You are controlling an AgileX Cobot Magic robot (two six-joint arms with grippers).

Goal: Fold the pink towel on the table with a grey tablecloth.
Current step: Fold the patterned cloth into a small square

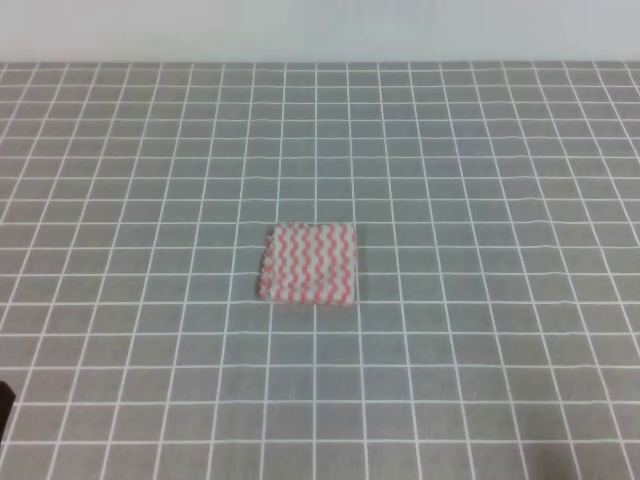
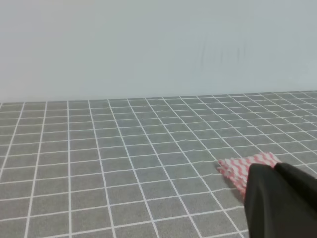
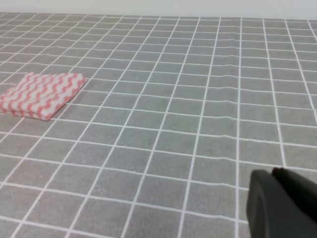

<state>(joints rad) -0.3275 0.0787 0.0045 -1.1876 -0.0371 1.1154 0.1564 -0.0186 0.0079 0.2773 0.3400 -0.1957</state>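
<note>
Beyond the far edge of the table (image 1: pixel 100 150) the only other thing I see is a wall (image 1: pixel 320 30). It is plain and pale, whitish with a faint blue-grey cast. From high up it is a narrow band across the top of the view. From my left wrist it fills the whole upper part, flat and even, with a very faint smudge right of the middle, too dim for me to make out. From my right wrist it is a thin light strip along the top. It meets the table in a straight line.
</note>
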